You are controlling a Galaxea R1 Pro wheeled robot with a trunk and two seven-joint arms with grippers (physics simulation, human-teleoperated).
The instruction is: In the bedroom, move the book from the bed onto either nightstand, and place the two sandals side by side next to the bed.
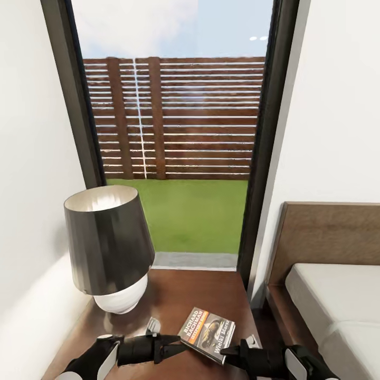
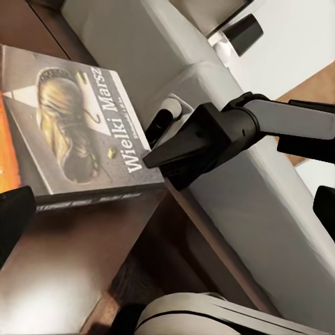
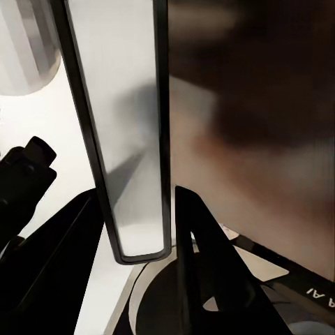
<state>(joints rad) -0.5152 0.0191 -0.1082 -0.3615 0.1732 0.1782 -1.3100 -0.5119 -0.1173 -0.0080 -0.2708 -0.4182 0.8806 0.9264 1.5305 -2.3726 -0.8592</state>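
Observation:
The book [image 1: 207, 333] is held in the air above the glossy dark nightstand [image 1: 184, 293], cover up, with one corner at the nightstand's edge toward the bed [image 1: 338, 295]. My right gripper [image 1: 228, 351] reaches in from the bed side. Its fingers [image 3: 209, 265] stand tight on either side of the book's pale page edge [image 3: 129, 139], shut on it. In the left wrist view the right gripper [image 2: 157, 157] meets the book [image 2: 77, 125] at that corner. My left gripper [image 1: 179, 343] hovers just off the book's other end, open, with one finger [image 2: 14, 223] at the picture's edge. The two sandals are out of view.
A lamp [image 1: 108, 248] with a dark tapered shade and a white base takes up the nightstand's left rear. A white wall runs close along the left. A tall dark-framed window [image 1: 179, 132] stands behind the nightstand. The brown headboard [image 1: 327, 232] rises at the right.

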